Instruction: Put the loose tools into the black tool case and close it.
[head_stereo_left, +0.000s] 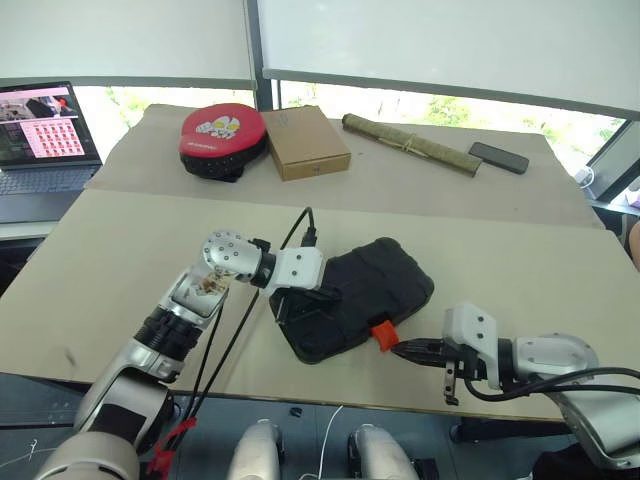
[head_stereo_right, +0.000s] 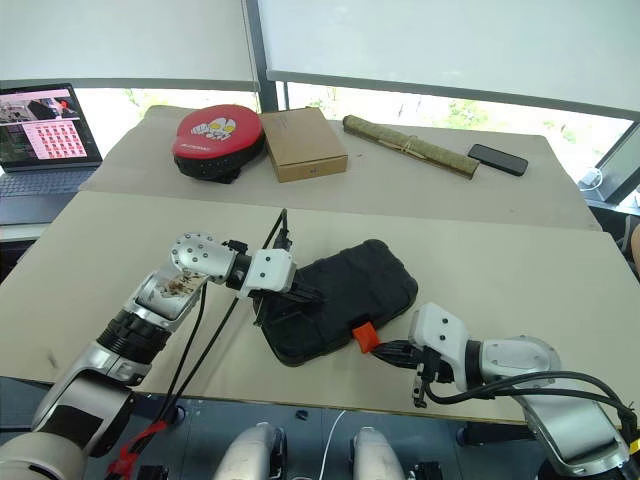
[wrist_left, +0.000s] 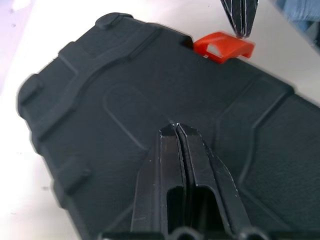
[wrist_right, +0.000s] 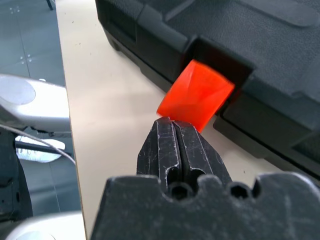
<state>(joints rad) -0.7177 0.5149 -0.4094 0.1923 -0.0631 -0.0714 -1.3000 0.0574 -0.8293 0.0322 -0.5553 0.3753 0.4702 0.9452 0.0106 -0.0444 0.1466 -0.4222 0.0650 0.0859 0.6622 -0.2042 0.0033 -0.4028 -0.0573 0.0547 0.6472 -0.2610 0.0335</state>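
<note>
Black plastic tool case (head_stereo_left: 355, 300): 1 item, lid down, lying at the near middle of the cardboard-covered table (head_stereo_left: 120, 250), long axis running from near-left to far-right. Moulded ribs and raised pads show on its lid in my left wrist view.

Orange latch (head_stereo_left: 384, 335): 1, on the case's near edge toward the right, standing out from its recess at an angle, not lying flush with the case wall.

My left gripper (wrist_left: 177, 131): 2 black fingers pressed together with nothing between them, tips at the lid near its middle. Whether they bear down or merely touch, I cannot tell.

My right gripper (wrist_right: 175, 125): 2 black fingers pressed together, pinching nothing, tips right at the outer face of the orange latch, touching it or just short of it.

Other items on the far part of the table, well apart from the case:
- red-and-black round pad (head_stereo_left: 222, 140), 1, far left;
- brown cardboard box (head_stereo_left: 305, 142), 1, just right of the pad;
- olive rolled bundle (head_stereo_left: 410, 144), 1, lying at a slant right of the box;
- dark phone (head_stereo_left: 498, 157), 1, at the bundle's right end.

Laptop (head_stereo_left: 45, 140): 1, screen lit, off the table's far-left corner.
</note>
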